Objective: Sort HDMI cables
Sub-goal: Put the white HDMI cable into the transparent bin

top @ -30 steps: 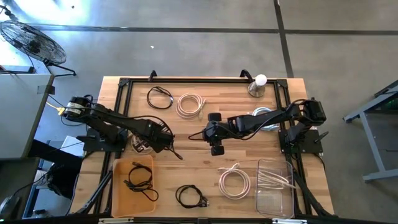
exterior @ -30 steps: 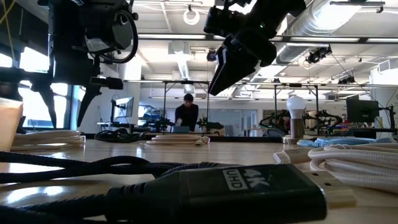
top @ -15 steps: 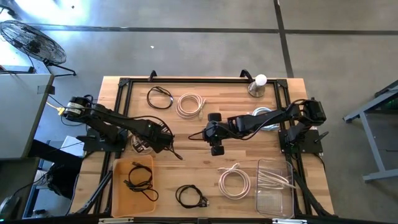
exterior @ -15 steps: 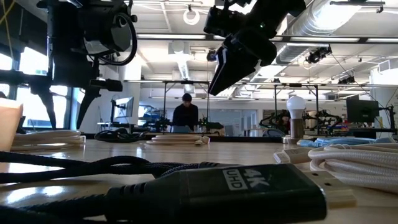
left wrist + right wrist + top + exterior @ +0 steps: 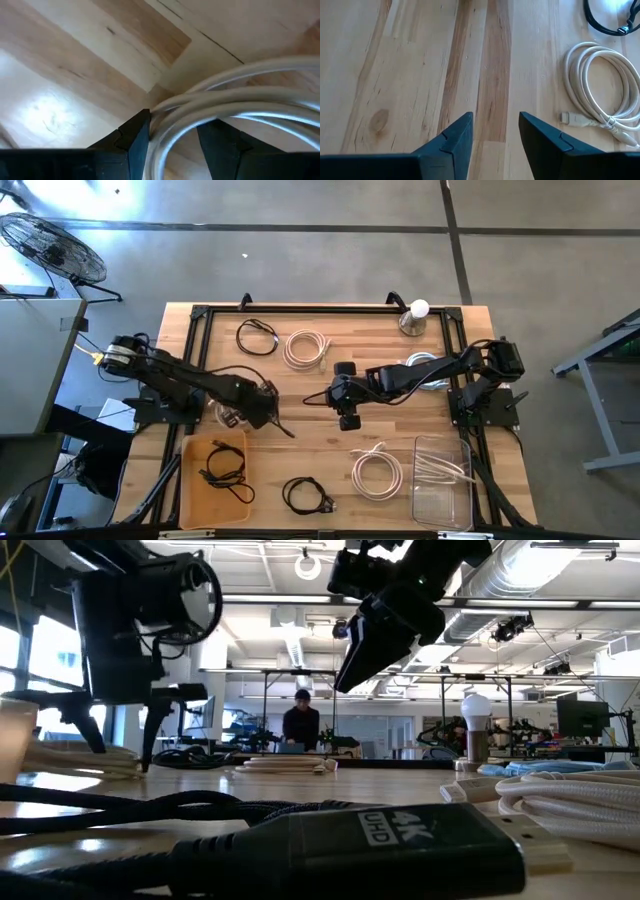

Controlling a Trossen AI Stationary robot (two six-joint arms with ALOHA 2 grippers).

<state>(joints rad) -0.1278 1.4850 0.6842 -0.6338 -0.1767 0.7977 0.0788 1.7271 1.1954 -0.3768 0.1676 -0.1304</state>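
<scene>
My left gripper [image 5: 172,135] [image 5: 246,410] is open and points steeply down at the table's left. It is low over a white HDMI cable coil [image 5: 235,100] [image 5: 226,416] that lies flat on the wood. Several of the coil's strands run between its two fingers. My right gripper [image 5: 492,127] [image 5: 318,396] hangs open above the bare middle of the table, holding nothing. Other coils lie flat: black [image 5: 257,338] and white [image 5: 305,348] at the far side, and white [image 5: 376,472] and black [image 5: 307,496] at the near side. A pale one [image 5: 425,370] lies under the right arm. My left gripper comes from above, its fingers across the white coil's bundled strands [image 5: 165,112], one finger [image 5: 135,132] on each side. Whether the fingers touch the strands I cannot tell. The coil lies on the table.
An orange tray [image 5: 190,490] with a black cable [image 5: 226,470] stands near left. A clear bin [image 5: 442,500] with white cables stands near right. A lamp bulb on a base [image 5: 414,316] sits far right. A black frame borders the table. A person works in the room beyond.
My left gripper has sunk toward the white coil and tipped more steeply downward. Its fingers keep the same gap.
</scene>
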